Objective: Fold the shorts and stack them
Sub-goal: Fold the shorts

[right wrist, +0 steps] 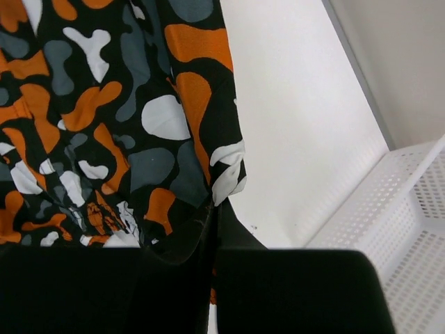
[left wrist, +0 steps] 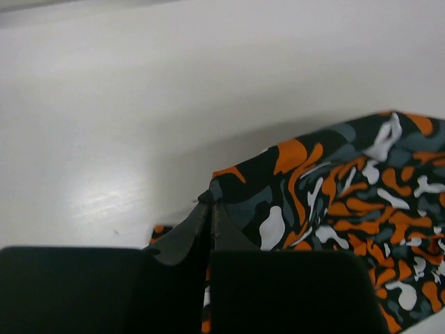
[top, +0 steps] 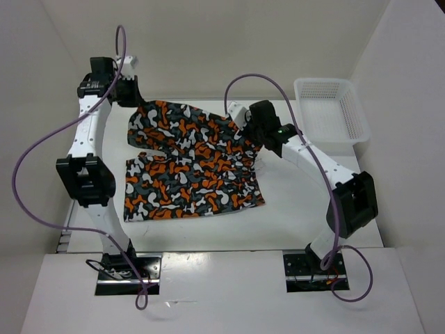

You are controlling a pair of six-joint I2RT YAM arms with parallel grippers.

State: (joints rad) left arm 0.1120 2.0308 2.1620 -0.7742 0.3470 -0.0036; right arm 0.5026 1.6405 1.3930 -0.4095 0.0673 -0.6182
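Observation:
The shorts (top: 188, 163), printed in orange, dark grey, white and black blotches, lie spread on the white table, their far part lifted. My left gripper (top: 132, 94) is shut on the far left corner of the shorts; in the left wrist view its jaws (left wrist: 210, 203) pinch the cloth edge (left wrist: 334, 188). My right gripper (top: 249, 125) is shut on the far right edge of the shorts; in the right wrist view the closed tips (right wrist: 214, 209) hold the hem (right wrist: 139, 125).
A white plastic mesh basket (top: 330, 108) stands at the far right of the table, also in the right wrist view (right wrist: 403, 229). White walls close in on the left, back and right.

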